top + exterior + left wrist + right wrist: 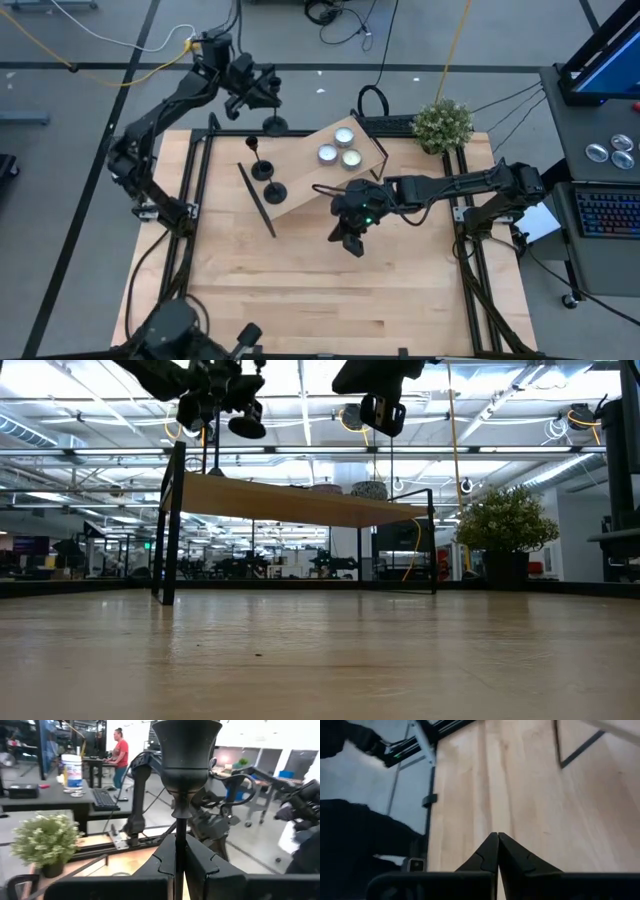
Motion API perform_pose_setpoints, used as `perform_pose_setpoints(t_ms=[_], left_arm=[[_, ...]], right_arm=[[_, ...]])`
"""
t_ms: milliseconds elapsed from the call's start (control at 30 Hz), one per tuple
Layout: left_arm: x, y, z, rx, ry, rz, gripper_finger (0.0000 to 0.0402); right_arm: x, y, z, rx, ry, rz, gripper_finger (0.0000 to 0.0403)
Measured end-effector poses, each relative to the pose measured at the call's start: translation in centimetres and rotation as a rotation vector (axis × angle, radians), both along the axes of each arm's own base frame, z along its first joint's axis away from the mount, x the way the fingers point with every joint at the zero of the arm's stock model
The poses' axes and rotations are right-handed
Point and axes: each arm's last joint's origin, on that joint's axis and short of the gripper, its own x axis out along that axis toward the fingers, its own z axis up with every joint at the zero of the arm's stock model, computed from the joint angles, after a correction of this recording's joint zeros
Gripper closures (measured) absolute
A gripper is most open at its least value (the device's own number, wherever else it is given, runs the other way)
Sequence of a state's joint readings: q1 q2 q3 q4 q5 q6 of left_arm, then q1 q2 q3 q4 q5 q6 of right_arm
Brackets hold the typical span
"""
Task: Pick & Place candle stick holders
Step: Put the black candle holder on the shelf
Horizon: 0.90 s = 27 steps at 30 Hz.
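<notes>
Three candle stick holders show in the high view; one (274,124) is clenched by its thin stem in the left gripper (262,100), lifted off the far-left edge of the table (300,290); the other two (262,168) (275,192) stand on the left end of a raised wooden shelf (310,170). In the left wrist view the fingers (160,865) pinch the stem just under the cup, holder (186,755) upright; low view shows it hanging high by the shelf's left post (247,426).

Step in hand, as I judge it: carry phase, pick done, place not yet done; where it goes I can't tell for sure, prob. beside the other two on the shelf. Next move calls for swinging over the shelf's left end, keeping the holder upright, lowering till the disc base sits flat, then letting go w/o tipping it.

Right gripper (352,240) is clenched on nothing, waiting over bare wood near the table's middle, just in front of the shelf.

Around: three tealights (340,148) on the shelf's right part; small potted plant (442,125) at the far-right corner; black shelf frame and a cable loop (372,100) behind it. In the way: the two standing holders are close together, easy to knock; shelf frame posts near the approach; right arm lies along the shelf's front edge; a person (120,750) stands well back in the room, no concern.
</notes>
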<state>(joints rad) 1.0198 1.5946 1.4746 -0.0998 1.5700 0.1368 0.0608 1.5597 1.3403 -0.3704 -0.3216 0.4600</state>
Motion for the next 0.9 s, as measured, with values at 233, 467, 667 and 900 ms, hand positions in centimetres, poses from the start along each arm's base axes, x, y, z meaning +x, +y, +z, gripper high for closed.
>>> perform_pose_setpoints(t_ms=[233,467,667,900], left_arm=[[2.1,-0.4,-1.2,0.004,-0.003,-0.057,0.0388],[3.6,-1.0,-2.2,0.001,0.000,-0.102,0.0388],[4.3,-1.5,-3.3,-0.001,0.002,-0.125,0.0388],[4.9,-1.1,-4.3,-0.027,0.019,-0.130,0.0388]], right_arm=[[0.0,0.0,0.0,0.007,0.007,-0.023,0.0403],[0.0,-0.1,0.0,-0.005,0.007,-0.046,0.0403],[0.0,-0.1,0.0,-0.003,0.007,-0.049,0.0403],[0.1,-0.1,0.0,-0.002,0.004,-0.050,0.0403]])
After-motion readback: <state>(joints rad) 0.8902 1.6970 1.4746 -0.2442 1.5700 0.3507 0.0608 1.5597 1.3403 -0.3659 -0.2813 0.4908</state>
